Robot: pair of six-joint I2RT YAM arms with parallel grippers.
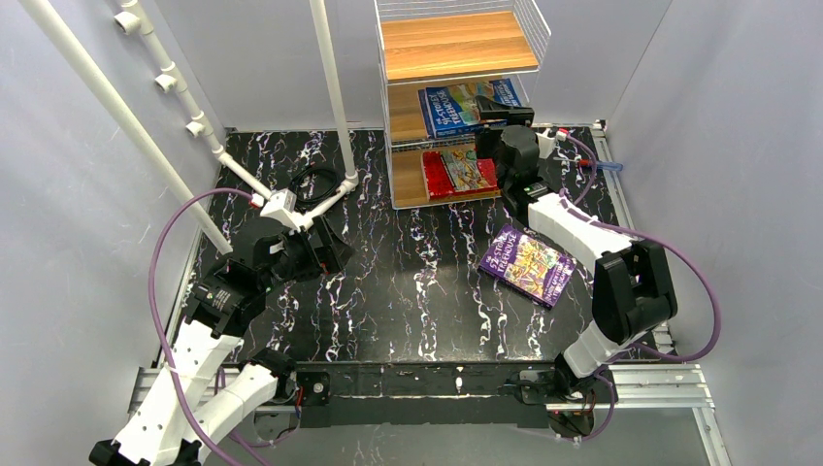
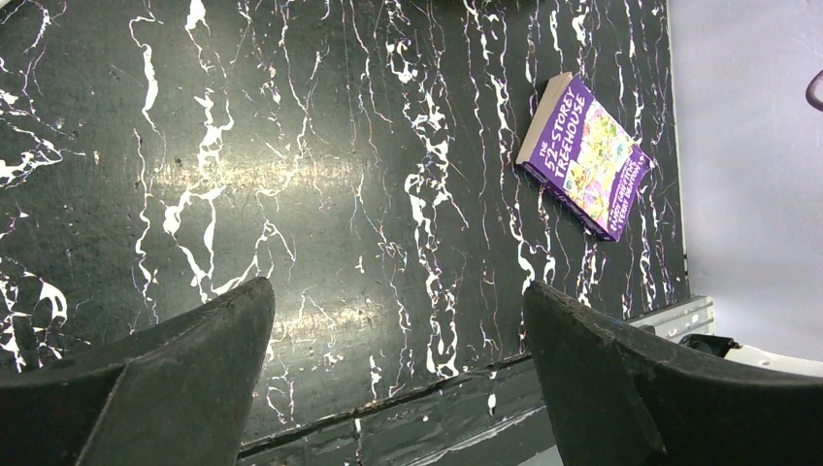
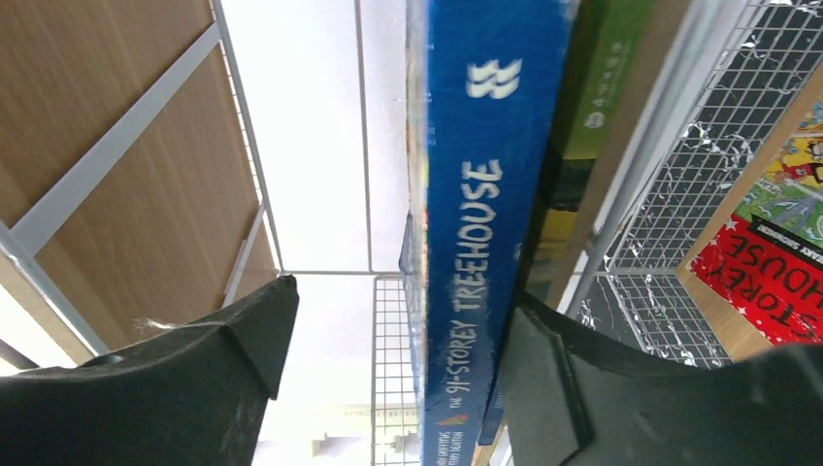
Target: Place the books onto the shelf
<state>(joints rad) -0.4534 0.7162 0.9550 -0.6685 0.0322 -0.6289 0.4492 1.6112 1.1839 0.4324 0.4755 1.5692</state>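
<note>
Blue book (image 1: 456, 105) on shelf (image 1: 456, 44) middle board, red book (image 1: 458, 173) on lower board, purple book (image 1: 529, 264) flat on table (image 1: 408, 272) — right gripper (image 3: 403, 301) fingers apart, straddling blue book's spine; left gripper (image 2: 398, 291) wide, empty.

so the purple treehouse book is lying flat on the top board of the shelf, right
No. The purple treehouse book is lying flat, but on the black marbled table, not on the top board of the shelf. The top external view shows it in front of the shelf, to the right.
</note>
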